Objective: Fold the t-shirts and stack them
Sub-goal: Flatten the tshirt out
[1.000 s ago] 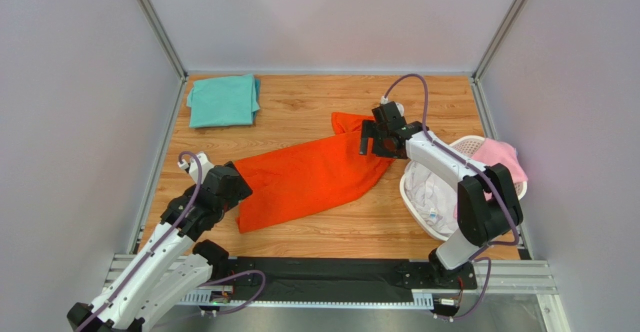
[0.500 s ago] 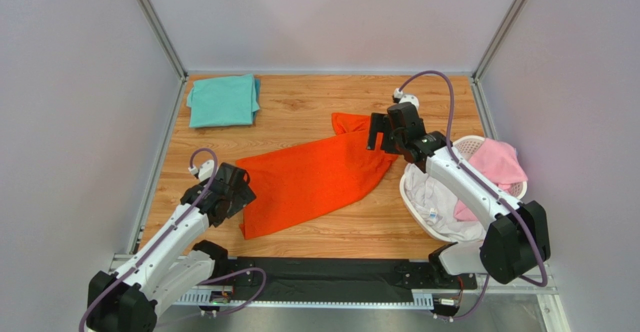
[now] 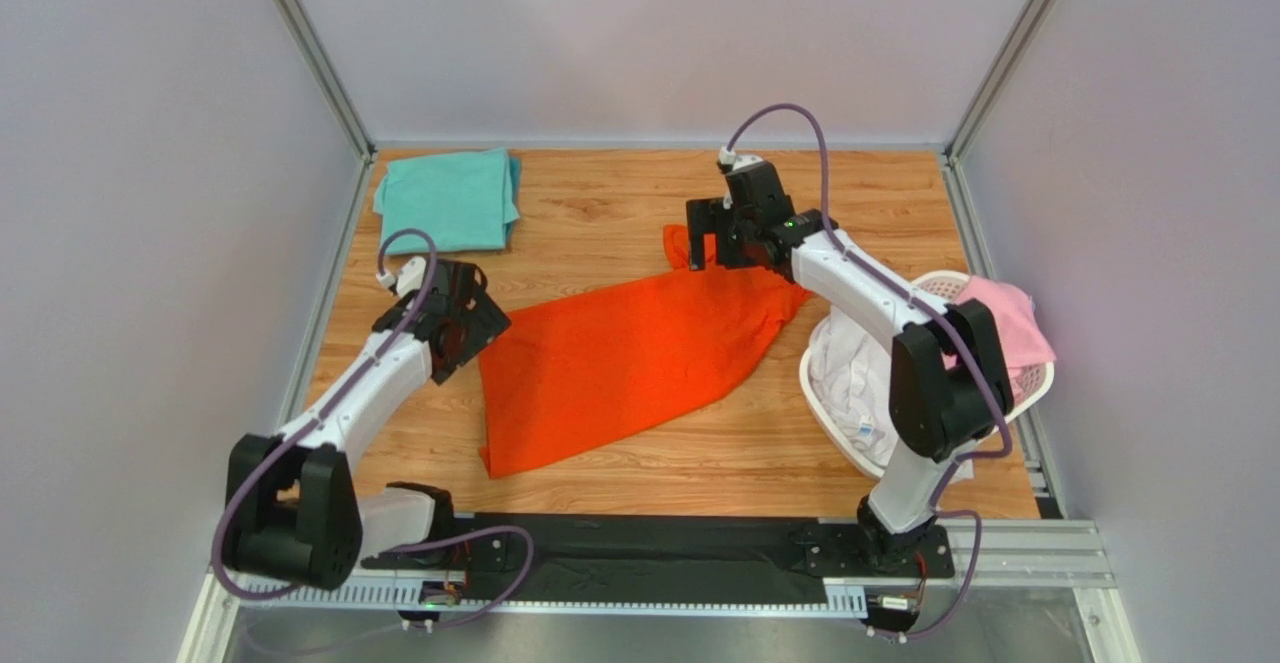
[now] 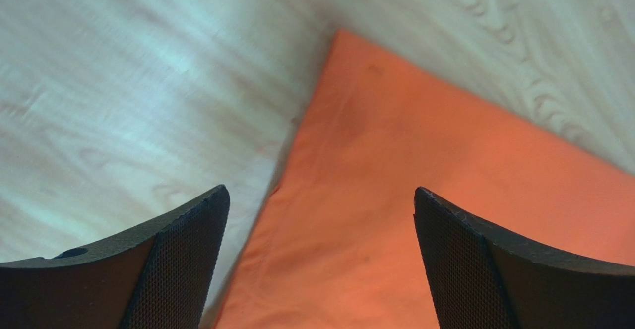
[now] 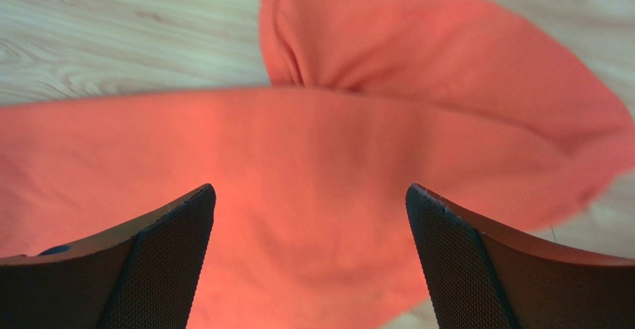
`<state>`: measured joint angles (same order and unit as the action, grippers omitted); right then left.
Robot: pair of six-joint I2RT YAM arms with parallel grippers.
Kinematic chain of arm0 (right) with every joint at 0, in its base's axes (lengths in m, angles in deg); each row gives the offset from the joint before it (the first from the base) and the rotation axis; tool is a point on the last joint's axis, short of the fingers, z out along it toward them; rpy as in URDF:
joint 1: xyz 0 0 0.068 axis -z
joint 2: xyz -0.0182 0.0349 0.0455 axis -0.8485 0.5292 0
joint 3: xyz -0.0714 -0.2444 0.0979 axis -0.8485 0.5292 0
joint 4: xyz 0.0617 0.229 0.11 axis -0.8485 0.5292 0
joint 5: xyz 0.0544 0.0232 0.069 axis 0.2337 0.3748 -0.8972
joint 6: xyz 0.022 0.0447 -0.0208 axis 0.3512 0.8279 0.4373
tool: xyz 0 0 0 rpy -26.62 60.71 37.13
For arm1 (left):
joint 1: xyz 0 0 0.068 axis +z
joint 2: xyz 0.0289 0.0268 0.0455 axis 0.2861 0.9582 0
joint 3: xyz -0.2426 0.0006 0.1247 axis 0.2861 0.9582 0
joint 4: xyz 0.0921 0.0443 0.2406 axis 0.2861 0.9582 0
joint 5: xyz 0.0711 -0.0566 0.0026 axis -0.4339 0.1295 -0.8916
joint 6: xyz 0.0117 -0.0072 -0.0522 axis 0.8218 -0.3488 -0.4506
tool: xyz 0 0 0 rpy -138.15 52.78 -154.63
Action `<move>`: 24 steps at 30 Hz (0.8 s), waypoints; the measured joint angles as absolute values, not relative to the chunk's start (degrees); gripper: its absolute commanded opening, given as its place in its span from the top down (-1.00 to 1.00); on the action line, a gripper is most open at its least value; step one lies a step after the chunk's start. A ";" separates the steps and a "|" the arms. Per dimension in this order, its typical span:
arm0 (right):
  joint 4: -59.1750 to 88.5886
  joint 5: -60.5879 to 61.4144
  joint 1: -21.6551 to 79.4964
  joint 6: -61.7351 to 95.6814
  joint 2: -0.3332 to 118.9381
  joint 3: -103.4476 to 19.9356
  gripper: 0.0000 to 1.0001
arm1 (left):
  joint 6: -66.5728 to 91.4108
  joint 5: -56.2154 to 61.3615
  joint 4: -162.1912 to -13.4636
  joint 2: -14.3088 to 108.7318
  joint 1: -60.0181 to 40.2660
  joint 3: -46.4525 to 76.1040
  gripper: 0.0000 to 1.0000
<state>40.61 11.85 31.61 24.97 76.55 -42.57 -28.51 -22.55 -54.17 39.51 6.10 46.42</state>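
Lengthwise, the shirt (image 3: pixel 631 356) ran from your left gripper (image 3: pixel 466 329), over its left corner, to your right gripper (image 3: pixel 718 243), over its far end, both spread wide.

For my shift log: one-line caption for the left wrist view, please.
Open left tool poised over a corner of the orange-red t-shirt spread on the wooden table.
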 measured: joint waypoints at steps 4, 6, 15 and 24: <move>39.74 9.03 31.31 23.63 83.56 -50.65 -1.00 | -26.74 -20.76 -57.76 48.42 7.59 39.79 -0.82; 39.65 8.17 31.09 23.17 86.77 -54.33 -1.00 | -26.11 -19.64 -58.33 52.51 8.68 36.95 -0.77; 41.66 6.93 30.82 20.77 98.88 -65.56 -1.00 | -24.62 -16.65 -58.87 65.15 10.84 33.33 -0.43; 45.51 9.60 30.43 18.78 108.98 -75.83 -0.97 | -23.44 -12.58 -60.93 68.69 11.10 31.23 1.00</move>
<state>45.51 9.60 30.43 18.78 108.98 -75.83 -23.44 -12.58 -60.93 68.69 11.10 31.23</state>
